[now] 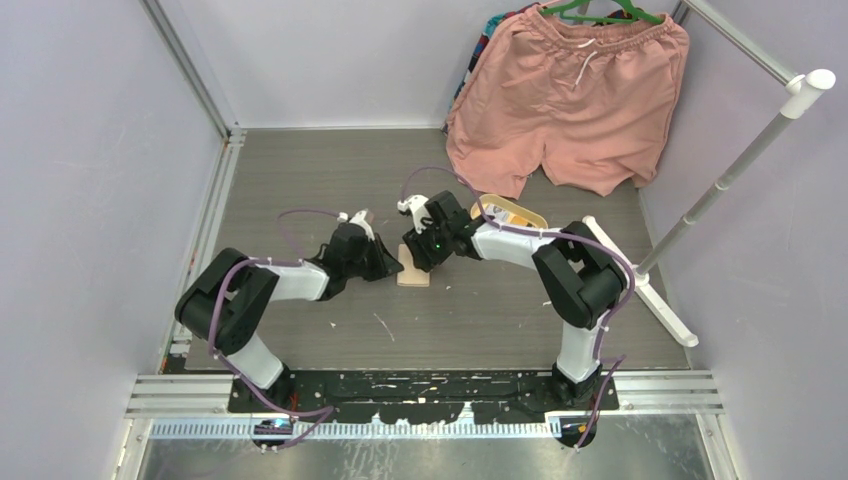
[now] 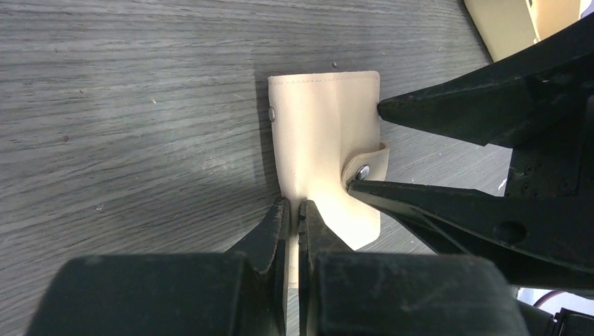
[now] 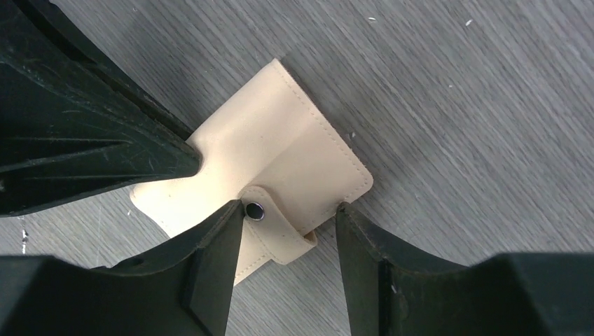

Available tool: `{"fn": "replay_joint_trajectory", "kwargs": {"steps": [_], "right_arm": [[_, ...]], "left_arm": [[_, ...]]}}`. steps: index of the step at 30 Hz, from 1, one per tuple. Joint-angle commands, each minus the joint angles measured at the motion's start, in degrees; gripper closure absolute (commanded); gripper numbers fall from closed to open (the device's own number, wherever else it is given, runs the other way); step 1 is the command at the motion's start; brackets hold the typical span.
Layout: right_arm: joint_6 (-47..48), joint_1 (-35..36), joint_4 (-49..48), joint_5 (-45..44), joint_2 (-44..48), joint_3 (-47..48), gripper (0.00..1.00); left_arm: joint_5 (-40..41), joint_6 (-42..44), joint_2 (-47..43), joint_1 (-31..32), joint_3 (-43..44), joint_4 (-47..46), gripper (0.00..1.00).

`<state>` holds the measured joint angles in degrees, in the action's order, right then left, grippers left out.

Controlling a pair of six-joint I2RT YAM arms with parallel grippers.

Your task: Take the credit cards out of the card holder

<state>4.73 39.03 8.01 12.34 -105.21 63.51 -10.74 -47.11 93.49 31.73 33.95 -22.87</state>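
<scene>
Tan-beige leather-like bifold card holder (image 1: 413, 270) lies shut on grey wood-grain table (image 1: 300, 190), frame centre | left wrist: left gripper (image 2: 294, 210) pinches its 6 o'clock edge, long axis 12–6 | right wrist: right gripper (image 3: 288, 213) spread apart, straddling snapped tab (image 3: 279, 231) at 6 o'clock; credit cards unseen.

2 white-and-black arms (image 1: 290, 282) with looping purple cables (image 1: 300, 213) and tapered, scuffed matte-black end effector fingers (image 3: 213, 266)

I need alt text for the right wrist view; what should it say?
A tan card holder lies on a grey table, with the right gripper straddling its snap tab, jaws open. The left gripper meets its upper-left edge.
</scene>
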Motion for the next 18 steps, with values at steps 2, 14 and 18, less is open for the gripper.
{"fn": "replay_joint_trajectory", "kwargs": {"steps": [2,14,18], "right_arm": [[3.3,1.66,0.87,0.38,-0.48,2.41,0.44],[2.51,4.44,2.61,-3.73,-0.96,-0.04,0.75],[0.71,4.33,2.61,-1.16,-0.31,-1.33,0.99]], "left_arm": [[-0.93,2.99,1.71,-0.09,1.56,5.47,1.0],[1.82,2.37,1.83,-0.09,2.7,8.33,1.0],[3.06,1.78,2.0,-0.1,2.61,8.35,1.0]]}}
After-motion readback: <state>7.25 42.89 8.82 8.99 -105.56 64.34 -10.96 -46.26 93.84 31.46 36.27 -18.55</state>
